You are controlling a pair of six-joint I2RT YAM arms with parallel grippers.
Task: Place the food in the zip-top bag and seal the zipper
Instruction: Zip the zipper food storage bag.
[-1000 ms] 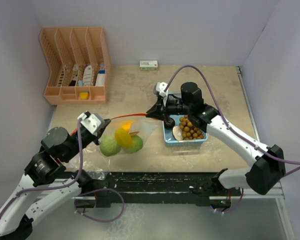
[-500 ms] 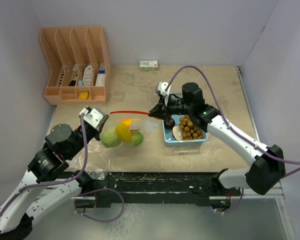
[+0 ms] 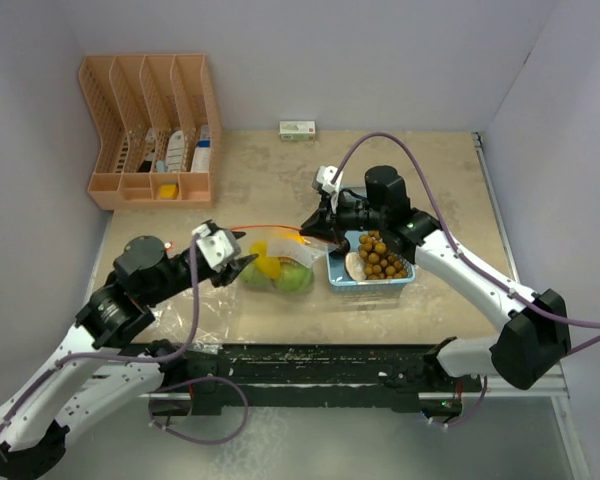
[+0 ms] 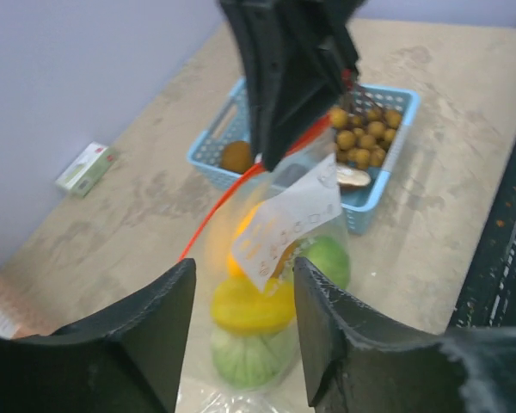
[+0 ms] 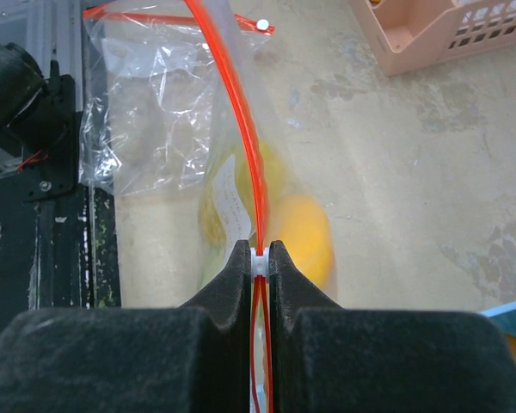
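Note:
The clear zip-top bag (image 3: 276, 273) hangs from my right gripper, left of the tray, with a yellow fruit (image 4: 251, 305), an orange fruit (image 5: 305, 237) and green pieces (image 4: 245, 361) inside. Its red zipper (image 5: 241, 112) arcs up to my right gripper (image 3: 312, 229), which is shut on the white slider (image 5: 258, 262). My left gripper (image 3: 242, 264) hovers at the bag's left end, open, with nothing between its fingers (image 4: 159, 318). More food stays in the tray: a bunch of brown balls (image 3: 380, 257), a beige slice (image 3: 355, 266) and a dark brown lump (image 4: 236, 157).
The light blue tray (image 3: 372, 281) sits right of the bag, under the right arm. A pink organiser rack (image 3: 150, 130) stands at the back left and a small white box (image 3: 298, 129) at the back wall. A black rail (image 3: 310, 360) runs along the near edge.
My left gripper let go of the bag's left end, opened and moved right towards the bag. The bag sagged and shifted right. The right gripper kept its hold.

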